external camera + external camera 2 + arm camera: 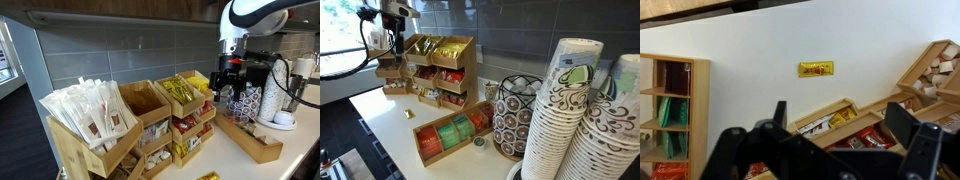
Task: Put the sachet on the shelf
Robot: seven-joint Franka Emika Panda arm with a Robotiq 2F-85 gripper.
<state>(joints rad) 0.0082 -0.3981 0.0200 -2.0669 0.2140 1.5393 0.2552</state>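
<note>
In an exterior view the gripper (pixel 228 88) hangs beside the shelf (pixel 72 140). A yellow speck low on the counter (pixel 230 162) is probably the sachet (pixel 208 177). In the wrist view the sachet lies flat on the counter, apart from the shelf, and the jaws stand wide and empty. Pickup and placing both remain, and its dark print is unreadable.

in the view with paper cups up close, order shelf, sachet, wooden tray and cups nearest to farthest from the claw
1. shelf, just beside the claw
2. sachet, on the counter before the shelf
3. wooden tray, further along the counter
4. paper cups, far end, by the camera
</note>
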